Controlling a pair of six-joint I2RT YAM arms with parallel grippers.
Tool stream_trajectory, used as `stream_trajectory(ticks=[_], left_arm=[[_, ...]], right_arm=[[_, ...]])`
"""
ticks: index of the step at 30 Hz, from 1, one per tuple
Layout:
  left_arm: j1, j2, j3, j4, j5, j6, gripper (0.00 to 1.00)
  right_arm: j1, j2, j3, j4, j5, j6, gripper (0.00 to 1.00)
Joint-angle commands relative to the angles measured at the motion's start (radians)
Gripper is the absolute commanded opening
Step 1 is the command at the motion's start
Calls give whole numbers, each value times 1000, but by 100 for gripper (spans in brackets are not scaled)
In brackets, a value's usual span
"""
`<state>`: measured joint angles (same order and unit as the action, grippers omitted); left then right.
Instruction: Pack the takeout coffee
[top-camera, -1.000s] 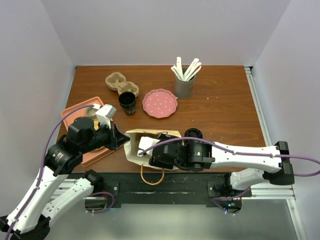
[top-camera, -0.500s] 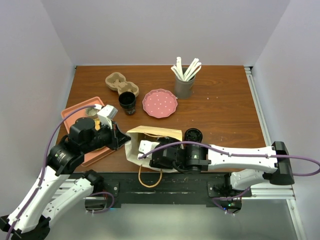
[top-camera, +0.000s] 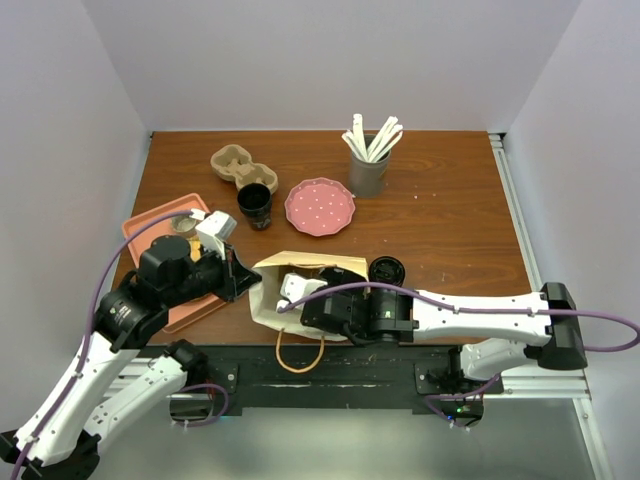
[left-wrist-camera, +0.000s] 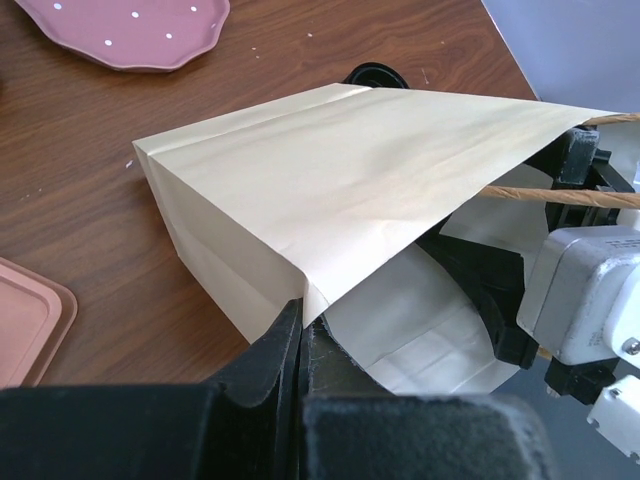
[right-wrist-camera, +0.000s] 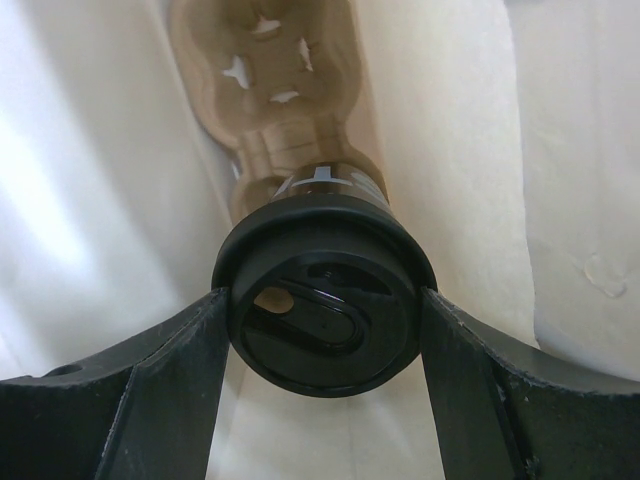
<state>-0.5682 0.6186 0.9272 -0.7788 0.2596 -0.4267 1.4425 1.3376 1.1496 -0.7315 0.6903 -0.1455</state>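
A tan paper bag (top-camera: 300, 268) lies on its side near the table's front edge, mouth toward the arms. My left gripper (left-wrist-camera: 300, 318) is shut on the bag's open rim (left-wrist-camera: 310, 290), holding the mouth up. My right gripper (right-wrist-camera: 325, 300) is inside the bag, shut on a black-lidded coffee cup (right-wrist-camera: 322, 335); its fingers (right-wrist-camera: 170, 370) press both sides of the lid. Deeper in the bag lies a brown cardboard cup carrier (right-wrist-camera: 275, 120). From above, the right wrist (top-camera: 350, 312) fills the bag's mouth and hides the cup.
At the back stand a second cardboard carrier (top-camera: 234, 165), an open black cup (top-camera: 255, 205), a pink dotted plate (top-camera: 320, 207) and a grey pot of stirrers (top-camera: 368, 165). A salmon tray (top-camera: 148, 222) lies at the left. A black round object (top-camera: 387, 270) sits beside the bag.
My right gripper has slid a little lower and further back in the bag with the cup. The bag's upper side has shifted slightly. The left gripper holds the rim as before.
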Motion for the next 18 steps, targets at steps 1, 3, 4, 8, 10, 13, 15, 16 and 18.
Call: stream_trajectory(ticks=[1,3,4,8,10,13,15,16,18], left_arm=[[1,-3,30,9,-11,31,0],[-1,-3,48,9,-16,28,0],[1,-2,53,3,-19,29,0],[1,-8,71,-16,-46,34,0],[-1,-16,70,-19,-48,37,0],[-1,-29,56,-14,-37,34,0],[1,-39,41,-11,-33,34,0],[-1,-46,36,-11,-31,34,0],[1,-51,25,-14,-25,39,0]], right_arm=[[-16,21,13,-11,84,47,13],[-17,32,18,-11,75,50,13],[-17,37,19,-12,72,52,13],[-17,69,36,-23,81,61,17],[-16,71,26,12,72,46,17],[-21,71,2,73,58,27,16],[-27,78,-1,96,64,29,16],[-28,80,-1,102,67,30,15],[-30,86,-5,115,92,37,14]])
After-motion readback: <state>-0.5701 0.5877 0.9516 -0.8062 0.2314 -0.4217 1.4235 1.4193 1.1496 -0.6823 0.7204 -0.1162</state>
